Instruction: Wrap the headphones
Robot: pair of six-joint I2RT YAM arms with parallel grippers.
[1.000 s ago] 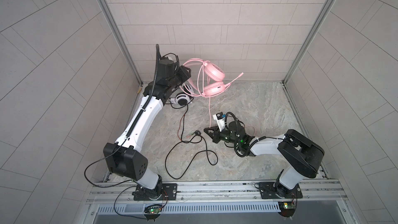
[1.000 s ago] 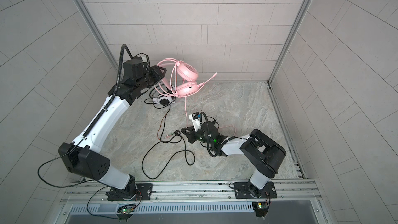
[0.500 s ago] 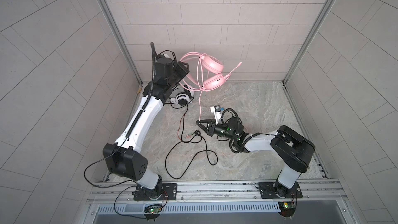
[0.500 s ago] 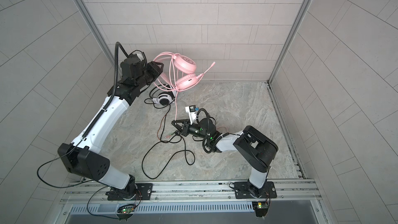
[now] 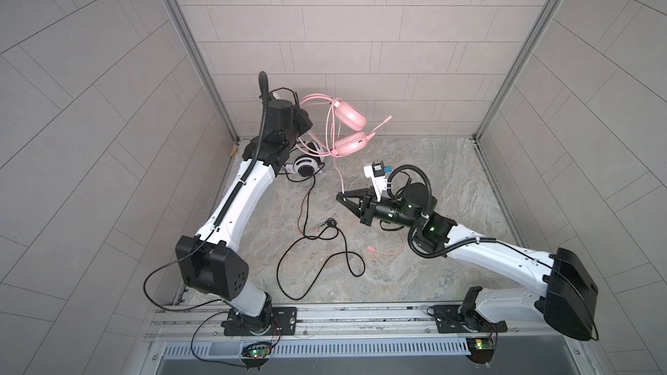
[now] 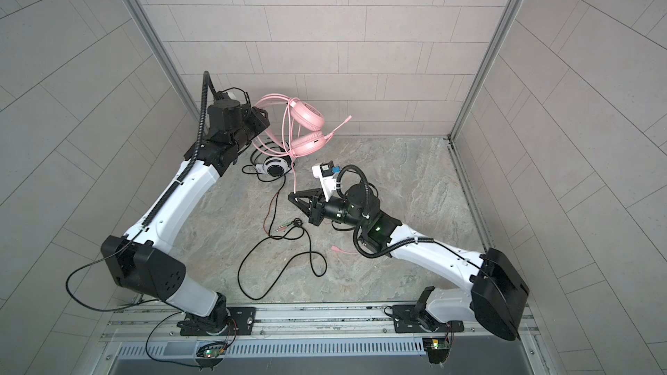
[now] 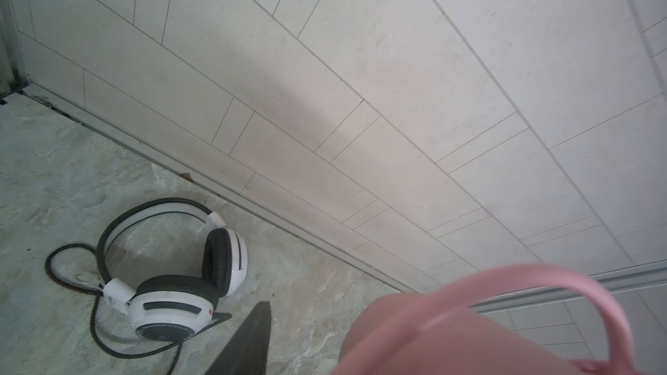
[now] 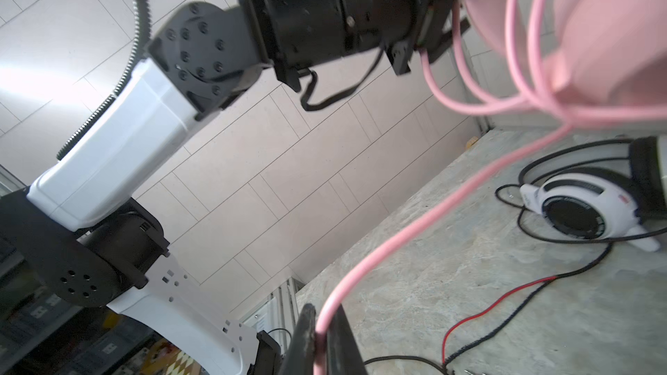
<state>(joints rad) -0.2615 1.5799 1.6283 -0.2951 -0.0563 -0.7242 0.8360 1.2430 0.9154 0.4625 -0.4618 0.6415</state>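
We see the pink headset (image 5: 349,130) hanging in the air near the back left corner, its headband caught in the left gripper (image 5: 306,123), whose fingers are closed on the band. In the left wrist view one dark finger (image 7: 249,337) shows beside the blurred pink band. Loops of the pink cable (image 5: 338,171) drape over the headband and ear cups, and one strand runs down from them to the right gripper (image 5: 341,196). Its fingers are pinched together on that strand, low over the middle of the stone-patterned floor (image 5: 444,171); the right wrist view shows this plainly. The cable's plug end lies on the floor beneath the right arm. Under the raised headset, close to the back wall (image 5: 361,55), the white-and-black headset (image 5: 306,166) rests on the floor, untouched by either gripper. Its thin black cable (image 5: 313,247) trails forward in loose curves across the middle of the floor, its front loop close to the left arm's base.
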